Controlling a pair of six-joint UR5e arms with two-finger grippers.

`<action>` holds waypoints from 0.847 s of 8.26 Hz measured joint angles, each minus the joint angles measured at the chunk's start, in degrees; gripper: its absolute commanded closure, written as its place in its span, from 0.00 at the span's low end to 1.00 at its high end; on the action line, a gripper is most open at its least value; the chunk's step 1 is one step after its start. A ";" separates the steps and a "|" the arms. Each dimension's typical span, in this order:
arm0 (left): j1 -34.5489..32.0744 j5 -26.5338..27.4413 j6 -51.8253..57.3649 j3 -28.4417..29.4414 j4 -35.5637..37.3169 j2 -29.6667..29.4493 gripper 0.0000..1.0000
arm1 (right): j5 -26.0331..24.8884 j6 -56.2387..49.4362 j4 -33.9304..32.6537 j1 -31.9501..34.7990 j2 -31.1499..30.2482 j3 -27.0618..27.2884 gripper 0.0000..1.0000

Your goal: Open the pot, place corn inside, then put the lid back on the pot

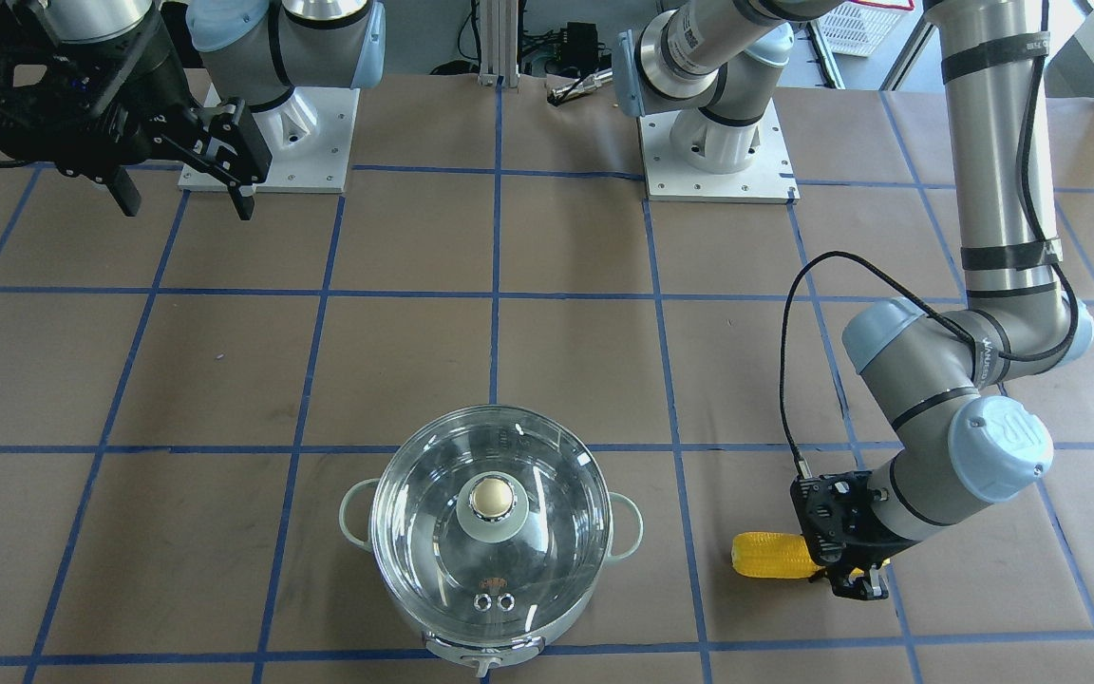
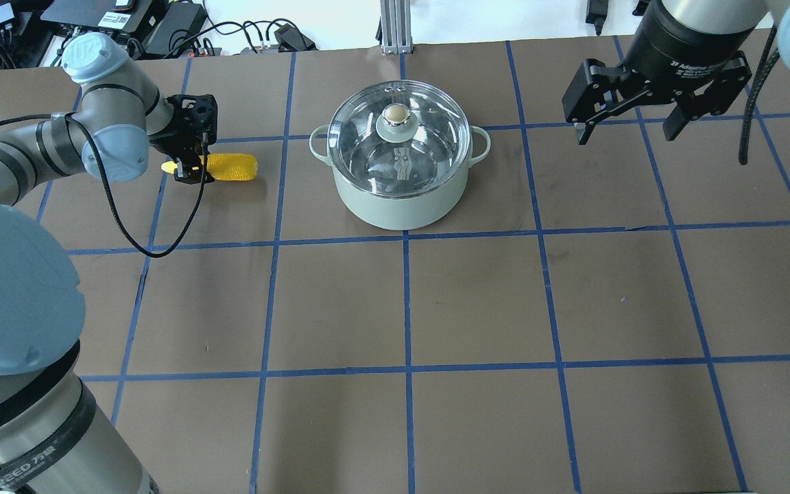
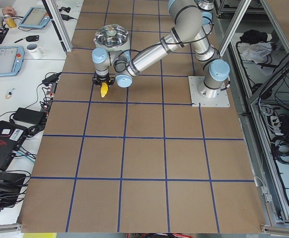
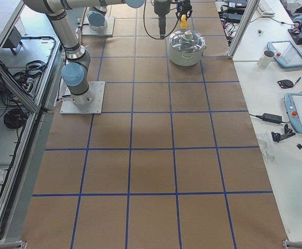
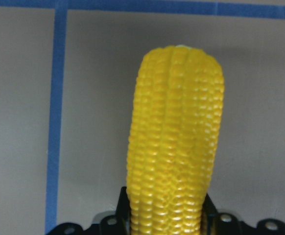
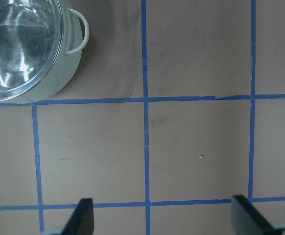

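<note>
The mint-green pot [image 2: 402, 202] stands on the table's far middle with the glass lid [image 2: 429, 147] on it, its beige knob [image 2: 396, 113] upright. The yellow corn [image 2: 232, 167] lies to the pot's left, level with the table. My left gripper [image 2: 189, 169] is shut on the corn's pointed end; in the left wrist view the cob [image 5: 174, 147] runs out from between the jaws. My right gripper [image 2: 625, 135] is open and empty, raised to the right of the pot. Its wrist view shows the pot [image 6: 59, 73] at the upper left.
The table is brown paper with a grid of blue tape lines [image 2: 405, 302]. The two arm bases [image 1: 267, 142] [image 1: 718, 157] stand at the robot's edge. Cables and devices [image 2: 127, 20] lie beyond the far edge.
</note>
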 measured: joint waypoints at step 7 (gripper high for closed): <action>-3.71 3.26 -1.85 -0.05 -0.84 14.65 1.00 | 0.49 0.00 -1.18 0.00 0.03 0.09 0.00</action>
